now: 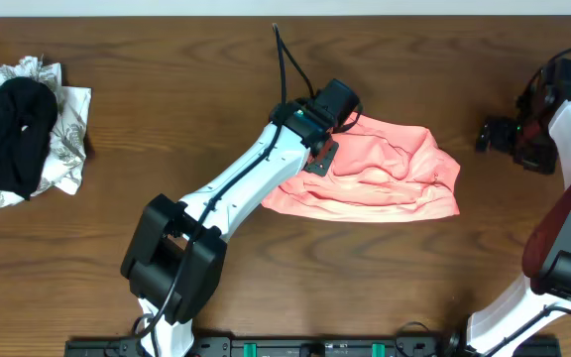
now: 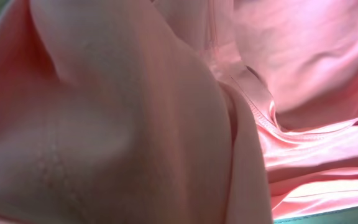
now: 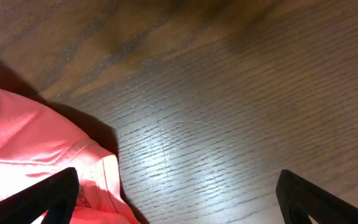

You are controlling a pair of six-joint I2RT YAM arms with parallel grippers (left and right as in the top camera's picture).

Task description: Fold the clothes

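The clothes point(image 1: 380, 174), a salmon-pink T-shirt, lie crumpled in a wide heap right of the table's middle; no lettering shows. My left gripper point(image 1: 346, 119) sits at the heap's upper left edge. Pink fabric point(image 2: 135, 112) fills the left wrist view, bunched close against the lens and hiding the fingers, so the gripper reads as shut on the cloth. At the far right my right gripper point(image 1: 491, 134) hovers just off the shirt's right end. In the right wrist view its dark fingertips point(image 3: 48, 198) stand wide apart over bare wood, and a shirt hem point(image 3: 36, 146) lies by the left one.
A pile of black and white patterned garments point(image 1: 18, 129) lies at the far left. The brown wooden table point(image 1: 186, 79) runs between that pile and the pink shirt. My left arm point(image 1: 236, 188) crosses the table's middle diagonally.
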